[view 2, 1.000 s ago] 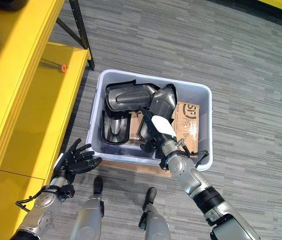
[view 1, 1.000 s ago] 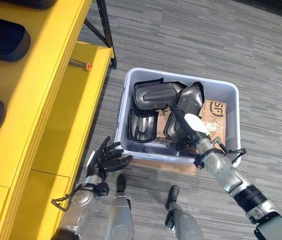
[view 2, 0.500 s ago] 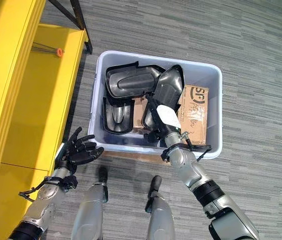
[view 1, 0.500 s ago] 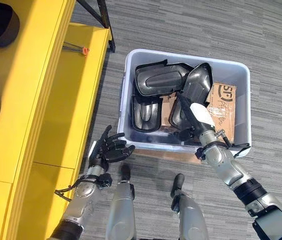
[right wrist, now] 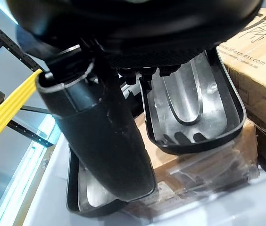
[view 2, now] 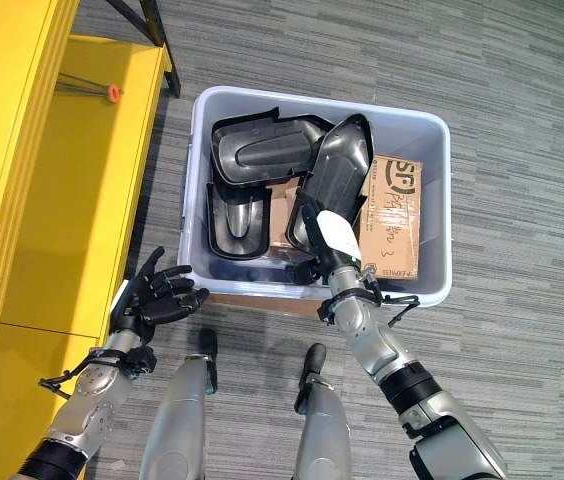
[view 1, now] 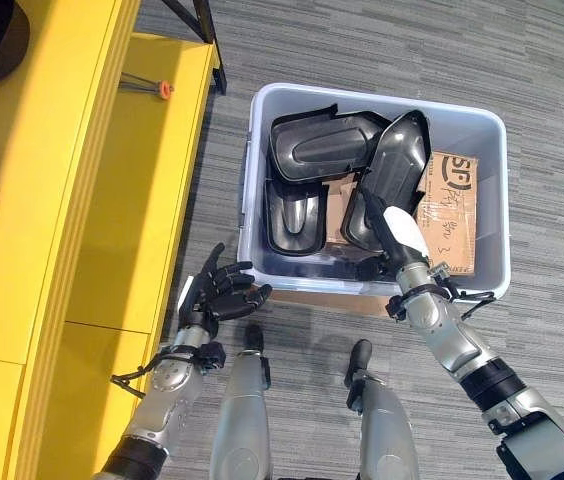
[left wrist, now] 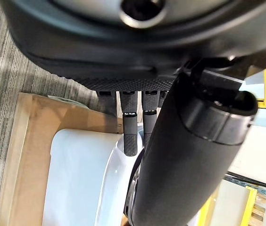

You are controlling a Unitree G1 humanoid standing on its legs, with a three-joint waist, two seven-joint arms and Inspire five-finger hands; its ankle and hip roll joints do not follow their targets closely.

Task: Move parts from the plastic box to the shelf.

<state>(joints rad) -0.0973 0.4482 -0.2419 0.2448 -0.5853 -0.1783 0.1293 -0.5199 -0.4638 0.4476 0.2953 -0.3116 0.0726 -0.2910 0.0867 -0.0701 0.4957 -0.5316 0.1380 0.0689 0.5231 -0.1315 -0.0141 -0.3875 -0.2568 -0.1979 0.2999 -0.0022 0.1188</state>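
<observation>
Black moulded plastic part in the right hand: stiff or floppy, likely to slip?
The black moulded plastic part probably stays stiff: it stands tilted, uncurved, in the grey plastic box. Likely light, being a thin hollow shell. Its glossy surface may slip in the right hand.

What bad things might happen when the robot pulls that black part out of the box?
The right hand reaches into the plastic box at the tilted black part, which leans on another black part. Lifting it might drag or tip that neighbour. The part is long and could catch on the box's near wall. The left hand hovers open outside the box, so a slip would probably go uncaught.
</observation>
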